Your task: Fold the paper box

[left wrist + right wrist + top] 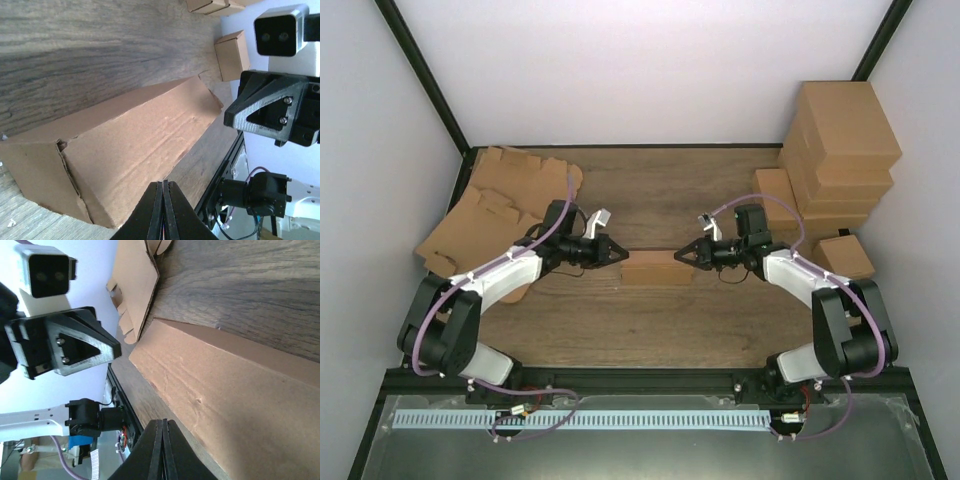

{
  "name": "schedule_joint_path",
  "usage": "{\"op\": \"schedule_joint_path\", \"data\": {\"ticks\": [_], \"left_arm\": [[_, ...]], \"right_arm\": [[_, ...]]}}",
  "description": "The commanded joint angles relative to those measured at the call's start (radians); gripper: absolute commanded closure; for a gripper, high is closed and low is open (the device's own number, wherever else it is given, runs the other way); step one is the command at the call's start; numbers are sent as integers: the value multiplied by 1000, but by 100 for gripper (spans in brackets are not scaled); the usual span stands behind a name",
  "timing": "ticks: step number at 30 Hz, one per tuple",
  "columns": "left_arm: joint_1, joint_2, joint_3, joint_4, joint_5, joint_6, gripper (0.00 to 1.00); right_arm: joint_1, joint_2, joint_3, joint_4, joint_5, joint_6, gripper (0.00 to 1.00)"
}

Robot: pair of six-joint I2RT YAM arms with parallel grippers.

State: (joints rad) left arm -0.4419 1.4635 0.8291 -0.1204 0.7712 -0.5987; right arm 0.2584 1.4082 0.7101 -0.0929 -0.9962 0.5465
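The paper box lies in the middle of the table as a closed, long brown cardboard block. It fills the left wrist view and the right wrist view. My left gripper points at its left end with its jaws pressed together and nothing between them. My right gripper points at the right end, also shut and empty. Both tips sit at the box's upper edge; I cannot tell whether they touch it.
Several flat brown die-cut sheets lie at the back left. A stack of folded boxes stands at the back right, with one smaller box beside the right arm. Walls close in the left, right and back.
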Motion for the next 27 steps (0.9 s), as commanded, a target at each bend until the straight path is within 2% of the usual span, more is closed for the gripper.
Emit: {"op": "schedule_joint_path", "data": {"ticks": [1, 13, 22, 27], "left_arm": [[15, 39, -47, 121, 82, -6, 96], [17, 131, -109, 160, 69, 7, 96], [17, 51, -14, 50, 65, 32, 96], [19, 4, -2, 31, 64, 42, 96]], "right_arm": [[-32, 43, -7, 100, -105, 3, 99], [-49, 196, -92, 215, -130, -9, 99], [-66, 114, 56, 56, -142, -44, 99], [-71, 117, 60, 45, -141, -52, 99]]}}
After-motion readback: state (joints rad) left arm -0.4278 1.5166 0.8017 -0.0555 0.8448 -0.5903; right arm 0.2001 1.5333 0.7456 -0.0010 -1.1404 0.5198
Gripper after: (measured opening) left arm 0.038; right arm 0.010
